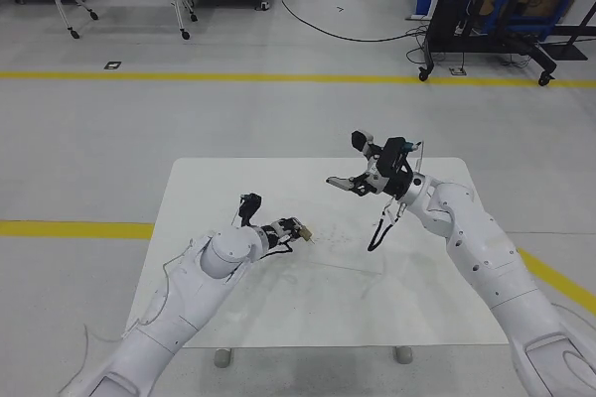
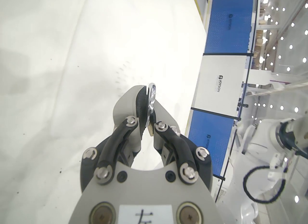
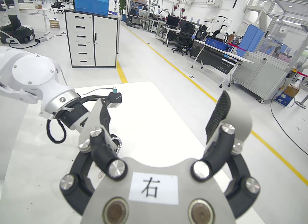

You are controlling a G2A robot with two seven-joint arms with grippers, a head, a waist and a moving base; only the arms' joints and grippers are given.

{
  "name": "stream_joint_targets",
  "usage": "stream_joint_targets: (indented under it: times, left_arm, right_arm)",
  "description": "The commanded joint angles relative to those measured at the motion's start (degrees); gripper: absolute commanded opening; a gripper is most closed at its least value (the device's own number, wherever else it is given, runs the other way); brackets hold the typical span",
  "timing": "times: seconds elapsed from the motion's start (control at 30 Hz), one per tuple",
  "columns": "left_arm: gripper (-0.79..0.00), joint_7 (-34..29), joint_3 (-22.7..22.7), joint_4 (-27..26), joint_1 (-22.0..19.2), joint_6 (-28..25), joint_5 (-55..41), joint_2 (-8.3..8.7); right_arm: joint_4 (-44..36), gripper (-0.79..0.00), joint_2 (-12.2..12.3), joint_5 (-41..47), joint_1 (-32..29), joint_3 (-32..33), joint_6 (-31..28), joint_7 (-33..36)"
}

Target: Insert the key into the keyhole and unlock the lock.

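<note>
The left gripper (image 2: 149,99) hung low over the bench (image 1: 328,298), a little left of its middle. Its jaws were closed on the lock (image 2: 152,92) (a silver piece seen edge-on with a brass bit toward the palm; I took it for the lock, though it was small and partly hidden by the pads). The lock was off the bench, pinched between the pads with its silver end poking past the tips. The right gripper (image 3: 163,104) sat higher, over the far right part of the bench. It was well apart from the left one and turned toward it, with its jaws spread wide and nothing between them. By my reading the task was at its last step: the lock was held up and presented, the key was in it and the keyhole could not be made out. The next move would be for the left gripper to open and leave the lock on the bench. It would then move away from the lock.
</note>
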Motion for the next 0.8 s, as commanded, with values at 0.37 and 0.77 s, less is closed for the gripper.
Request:
stream_joint_targets:
  times: [0.37, 0.77]
  left_arm:
    - [0.000, 1.9, -0.2, 2.9, -1.1, 5.8, -2.5, -1.72]
    - [0.000, 8.0, -27.6, -33.8, 23.3, -1.4, 3.4, 5.33]
  right_arm:
    - [0.0, 0.000, 0.0, 0.0, 0.0, 0.0, 0.0, 0.0]
    - [-5.7, 0.000, 0.8, -0.5, -2.6, 4.3, 1.4, -4.4]
